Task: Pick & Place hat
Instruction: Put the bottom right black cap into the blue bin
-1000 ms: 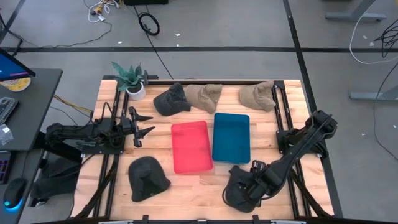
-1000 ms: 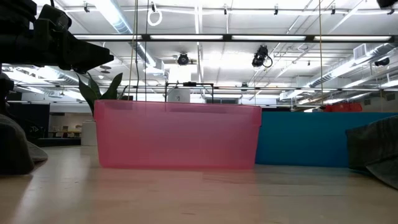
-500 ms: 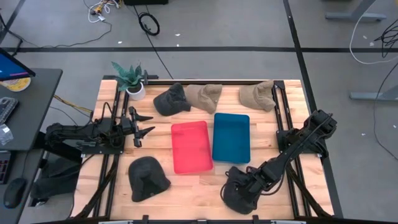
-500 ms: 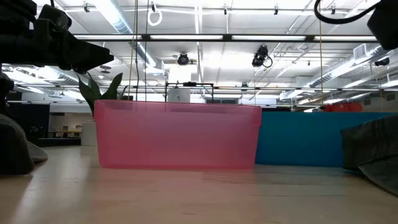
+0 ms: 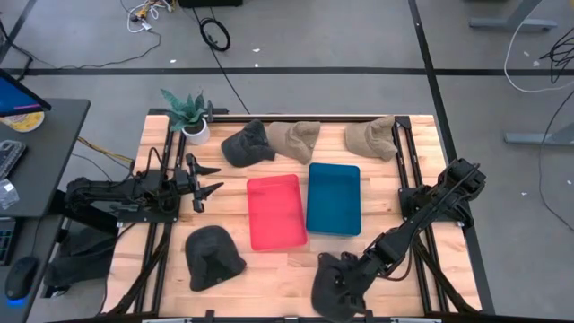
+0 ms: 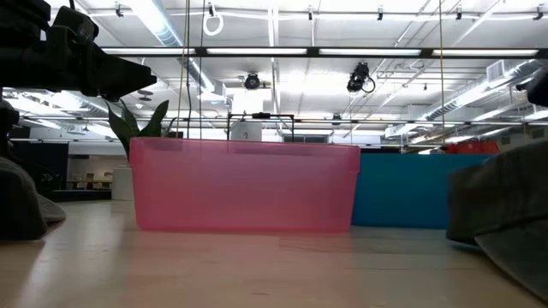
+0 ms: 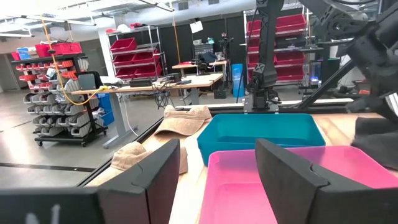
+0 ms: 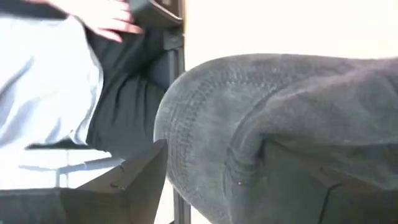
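Observation:
A dark grey hat (image 5: 334,287) sits at the table's near edge, right of centre, and my right gripper (image 5: 356,273) is part open around it. In the right wrist view the hat (image 8: 280,106) fills the picture between my two fingers. In the low view it bulks at the right (image 6: 501,214). My left gripper (image 5: 208,182) hovers open over the left side of the table, by the pink bin (image 5: 276,212). The left wrist view shows my left gripper (image 7: 217,163) looking across the pink bin (image 7: 249,186) and the blue bin (image 7: 261,130). My right gripper has a bunched fold of the dark hat's cloth (image 8: 249,155) between its two fingers (image 8: 140,180). It comes in slanting down from the table's far right. The hat spreads out ahead of the fingers toward the near edge; I cannot tell whether it is clear of the table.
A blue bin (image 5: 334,198) stands right of the pink one. A second dark hat (image 5: 213,257) lies near left. Along the far edge lie a dark hat (image 5: 247,144) and two tan hats (image 5: 294,136) (image 5: 372,136), beside a potted plant (image 5: 188,115). A person is at the table's near edge.
My right gripper has moved toward the table's near left, taking the dark hat with it. The hat now overlaps the near edge and looms larger in the low view. The left arm has kept still.

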Action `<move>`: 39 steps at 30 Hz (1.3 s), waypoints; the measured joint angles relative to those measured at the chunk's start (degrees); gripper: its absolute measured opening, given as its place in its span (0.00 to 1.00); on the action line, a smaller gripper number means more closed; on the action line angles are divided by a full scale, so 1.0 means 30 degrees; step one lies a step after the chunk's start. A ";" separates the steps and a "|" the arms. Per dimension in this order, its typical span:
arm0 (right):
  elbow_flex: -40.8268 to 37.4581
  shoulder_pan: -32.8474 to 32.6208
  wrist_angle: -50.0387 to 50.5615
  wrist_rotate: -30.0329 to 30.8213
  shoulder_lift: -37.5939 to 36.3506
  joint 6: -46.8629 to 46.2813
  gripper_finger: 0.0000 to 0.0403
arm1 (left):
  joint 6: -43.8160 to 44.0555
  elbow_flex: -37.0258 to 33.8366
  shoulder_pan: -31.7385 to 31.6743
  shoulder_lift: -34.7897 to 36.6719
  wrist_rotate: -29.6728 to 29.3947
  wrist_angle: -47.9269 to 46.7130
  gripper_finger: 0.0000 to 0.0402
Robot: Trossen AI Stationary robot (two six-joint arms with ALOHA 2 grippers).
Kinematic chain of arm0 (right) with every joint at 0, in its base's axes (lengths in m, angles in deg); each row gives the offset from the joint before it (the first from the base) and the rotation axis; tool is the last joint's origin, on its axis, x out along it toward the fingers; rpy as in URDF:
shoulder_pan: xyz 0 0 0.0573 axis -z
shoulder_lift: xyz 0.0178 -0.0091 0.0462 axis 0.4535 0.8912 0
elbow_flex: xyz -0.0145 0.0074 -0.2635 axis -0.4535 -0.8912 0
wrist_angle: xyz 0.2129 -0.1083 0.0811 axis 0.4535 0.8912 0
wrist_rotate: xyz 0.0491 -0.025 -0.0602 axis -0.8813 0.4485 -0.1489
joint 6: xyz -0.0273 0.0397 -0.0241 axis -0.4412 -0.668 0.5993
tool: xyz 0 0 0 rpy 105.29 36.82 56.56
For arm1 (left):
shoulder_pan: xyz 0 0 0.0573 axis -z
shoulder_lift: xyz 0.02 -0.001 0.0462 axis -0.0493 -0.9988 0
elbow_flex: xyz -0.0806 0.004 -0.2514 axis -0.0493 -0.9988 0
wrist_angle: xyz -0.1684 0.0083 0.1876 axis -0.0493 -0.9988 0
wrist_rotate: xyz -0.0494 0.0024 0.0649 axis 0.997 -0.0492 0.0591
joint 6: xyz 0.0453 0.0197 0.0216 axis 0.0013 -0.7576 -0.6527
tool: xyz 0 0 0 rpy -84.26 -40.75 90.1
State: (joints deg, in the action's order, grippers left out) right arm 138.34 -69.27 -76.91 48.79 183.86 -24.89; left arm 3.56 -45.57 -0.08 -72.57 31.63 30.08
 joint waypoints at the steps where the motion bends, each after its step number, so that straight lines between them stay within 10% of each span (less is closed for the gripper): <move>1: 0.0000 0.0000 -0.0092 -0.0020 0.0000 0.0587 0.65 | -0.0007 0.0001 -0.0006 0.0000 0.0000 0.0000 0.53; 39: 0.0007 0.0211 0.3177 -0.0217 0.0000 0.2149 0.65 | -0.0004 0.0005 -0.0002 0.0000 0.0000 0.0000 0.53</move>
State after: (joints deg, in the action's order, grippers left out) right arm 138.36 -68.64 -67.38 48.14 183.86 -18.45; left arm 3.55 -45.56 -0.09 -72.57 31.63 30.08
